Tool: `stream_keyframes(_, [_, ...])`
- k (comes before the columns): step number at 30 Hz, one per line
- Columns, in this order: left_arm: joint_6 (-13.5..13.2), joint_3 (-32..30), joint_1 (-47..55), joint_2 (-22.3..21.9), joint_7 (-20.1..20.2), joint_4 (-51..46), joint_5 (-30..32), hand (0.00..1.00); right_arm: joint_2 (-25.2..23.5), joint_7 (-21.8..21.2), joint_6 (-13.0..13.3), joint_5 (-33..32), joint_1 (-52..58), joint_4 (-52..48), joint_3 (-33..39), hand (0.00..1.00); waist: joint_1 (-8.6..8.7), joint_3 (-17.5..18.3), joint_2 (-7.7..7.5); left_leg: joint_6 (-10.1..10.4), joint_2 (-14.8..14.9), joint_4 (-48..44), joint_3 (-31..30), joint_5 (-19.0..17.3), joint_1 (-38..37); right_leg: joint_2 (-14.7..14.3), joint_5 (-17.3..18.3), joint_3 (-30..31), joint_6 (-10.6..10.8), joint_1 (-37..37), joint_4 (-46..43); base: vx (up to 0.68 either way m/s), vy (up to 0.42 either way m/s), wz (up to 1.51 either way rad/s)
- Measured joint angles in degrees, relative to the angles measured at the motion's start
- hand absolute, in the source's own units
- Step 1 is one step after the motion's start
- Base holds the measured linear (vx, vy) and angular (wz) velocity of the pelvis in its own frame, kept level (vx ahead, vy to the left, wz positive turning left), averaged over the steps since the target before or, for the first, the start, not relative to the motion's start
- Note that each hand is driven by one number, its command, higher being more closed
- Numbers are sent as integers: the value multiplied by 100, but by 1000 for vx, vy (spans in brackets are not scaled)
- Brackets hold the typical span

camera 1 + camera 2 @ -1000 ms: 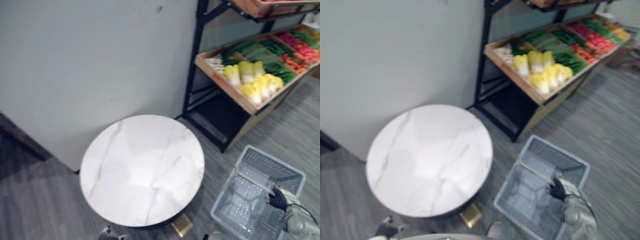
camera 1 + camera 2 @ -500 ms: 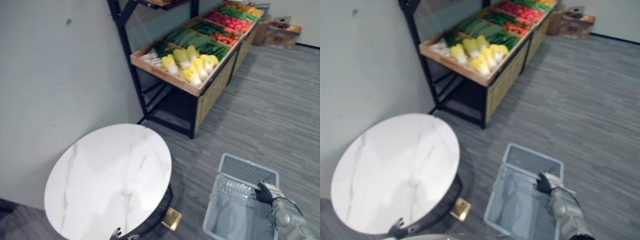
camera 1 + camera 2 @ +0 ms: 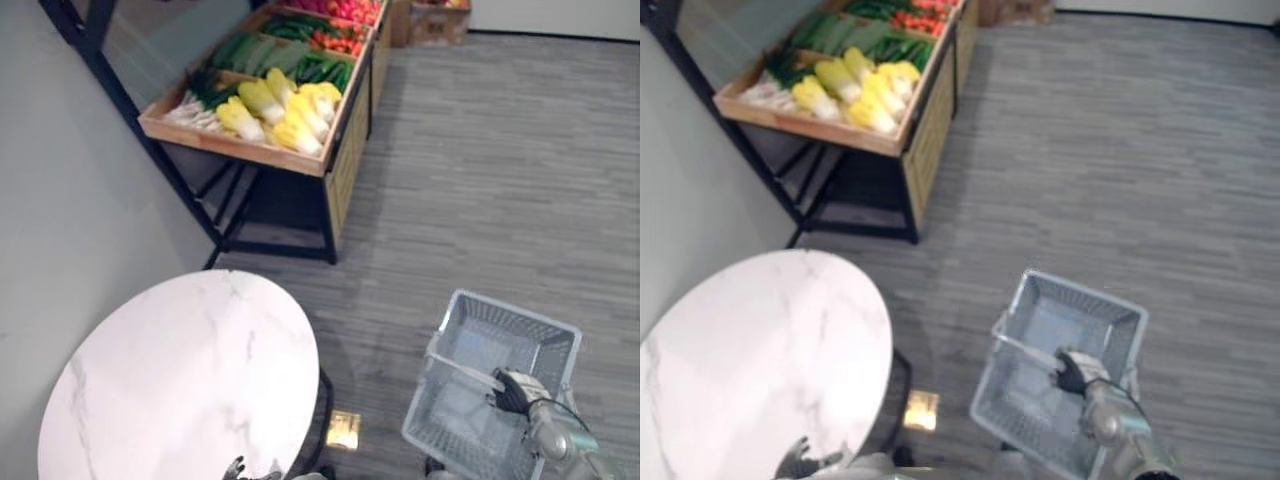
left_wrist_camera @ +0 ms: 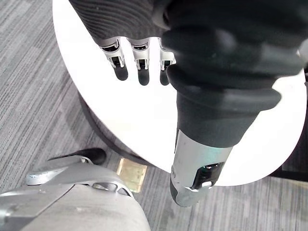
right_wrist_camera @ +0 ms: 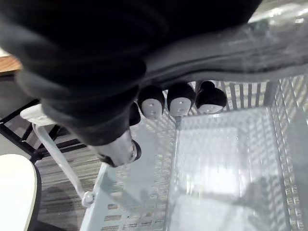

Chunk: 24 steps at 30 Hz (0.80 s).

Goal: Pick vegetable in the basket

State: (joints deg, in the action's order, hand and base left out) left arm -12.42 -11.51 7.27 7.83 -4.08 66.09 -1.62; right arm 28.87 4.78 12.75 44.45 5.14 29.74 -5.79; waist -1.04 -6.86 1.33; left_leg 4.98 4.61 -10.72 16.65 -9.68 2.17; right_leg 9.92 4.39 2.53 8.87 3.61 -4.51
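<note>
A pale grey plastic basket [image 3: 462, 305] hangs at my lower right with nothing inside it. My right hand [image 3: 511, 390] is shut on its handle [image 5: 269, 38], the dark fingertips [image 5: 180, 99] curled under the bar above the basket's bare floor [image 5: 211, 159]. The vegetables lie far off in a wooden shelf tray [image 3: 230, 150] at the upper left: yellow-green cabbages [image 3: 275, 105], dark green ones [image 3: 255, 50] and red ones [image 3: 345, 10] behind. My left hand [image 4: 139, 55] hangs open over the table's near edge, also low at the frame edge [image 3: 237, 467].
A round white marble table [image 3: 180, 370] stands at the lower left on a dark frame, with a brass plate on the floor beside it. The black shelf frame [image 3: 185, 190] and a grey wall [image 3: 60, 170] are to the left. Grey plank floor [image 3: 500, 180] stretches between me and the shelf.
The whole picture has swung: the camera turned, so the shelf now sits upper left and more floor shows. The basket stays in my right hand; the left hand is still open but has moved and turned.
</note>
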Motion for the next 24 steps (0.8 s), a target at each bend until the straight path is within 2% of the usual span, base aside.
stream_keyframes(4, [-55,-7,-79,92,-3,-11,2,0,174,2,31,21,-168,-35,-252,100,-83,-33,107,-38,34,-360,-198,-30,240,-53,-54,180,-18,114,46,28,-1,-14])
stream_keyframes(7, [-48,-8,6,73,27,-5,8,0,167,-1,41,48,-355,-5,-475,100,-150,-71,48,-114,143,-343,-211,-150,273,-220,-11,299,-67,384,-254,28,-62,-42])
stream_keyframes(8, [-17,-3,32,48,38,0,9,0,170,2,40,48,-519,12,-579,100,-197,-73,45,-150,159,-247,-305,-419,223,-374,46,325,-18,771,-817,-9,-16,-92])
stream_keyframes(9, [12,14,-12,92,40,3,12,0,58,10,32,43,-638,42,-587,100,-233,-118,-19,-169,155,-141,-228,-442,87,-399,131,205,104,1203,-1622,-22,-29,-84])
stream_keyframes(10, [16,58,-29,126,44,1,17,0,13,27,36,41,-695,34,-574,100,-220,-171,-104,-165,137,-145,-191,-442,19,-343,158,85,145,1347,-2003,-30,-48,-44])
stream_keyframes(11, [20,132,-66,155,54,-12,21,0,-10,-6,49,47,-684,43,-576,100,-151,-242,-229,-179,134,-146,-189,-458,-215,-153,171,-223,166,1436,-2571,13,-75,9])
stream_keyframes(12, [17,177,-75,162,60,-28,21,0,-33,-10,63,45,-577,42,-576,100,-88,-236,-263,-194,152,-143,-215,-470,-322,3,166,-539,168,1413,-2785,34,-76,23])
stream_keyframes(13, [18,204,-65,171,59,-47,20,0,-70,-11,70,44,-507,43,-573,100,-65,-252,-234,-195,176,-130,-236,-470,-369,108,192,-759,135,1423,-2861,68,-57,28])
stream_keyframes(14, [18,210,-73,204,57,-77,20,0,-128,-17,116,46,-425,53,-585,100,-39,-210,-295,-197,178,-120,-251,-471,-435,322,405,-1148,-219,1425,-2879,76,-61,18])
stream_keyframes(15, [26,208,-96,219,57,-108,19,0,-133,-16,182,47,-442,124,-583,100,-42,-212,-293,-196,228,-143,-282,-471,-444,501,480,-1365,-335,1447,-2747,89,-74,12])
stream_keyframes(16, [25,208,-96,224,57,-142,19,0,-133,-16,186,47,-476,180,-582,100,-41,-220,-272,-193,270,-145,-300,-469,-441,569,487,-1405,-321,1478,-2669,95,-130,8])
stream_keyframes(18, [25,215,-89,248,50,-194,9,0,-131,-8,155,49,-564,326,-508,100,-52,-234,-157,-87,524,-148,-351,-459,-451,817,422,-1439,-256,1563,-2165,109,-211,5])
stream_keyframes(21, [23,244,-89,276,-5,-202,-7,0,-136,-10,155,49,-612,334,-371,100,-67,-205,-126,138,741,-131,-479,-440,-460,1021,246,-1248,-2,1623,-1441,162,-356,8])
stream_keyframes(22, [15,273,-64,360,-27,-201,-39,0,-140,-7,120,48,-589,336,-332,100,-60,-176,-168,358,834,-102,-520,-439,-489,1096,76,-1222,16,1569,-1203,194,-492,37])
stream_keyframes(23, [16,268,-44,446,-58,-199,-51,0,-205,-9,36,46,-518,347,-331,100,-41,-96,-249,608,918,25,-636,-432,-573,1109,-70,-1271,135,1500,-1183,257,-655,44])
stream_keyframes(24, [18,255,-67,463,-76,-180,-56,0,-208,-4,7,46,-481,373,-315,100,-26,-47,-177,707,1035,85,-677,-407,-611,1051,-377,-1361,284,1529,-1314,230,-557,45])
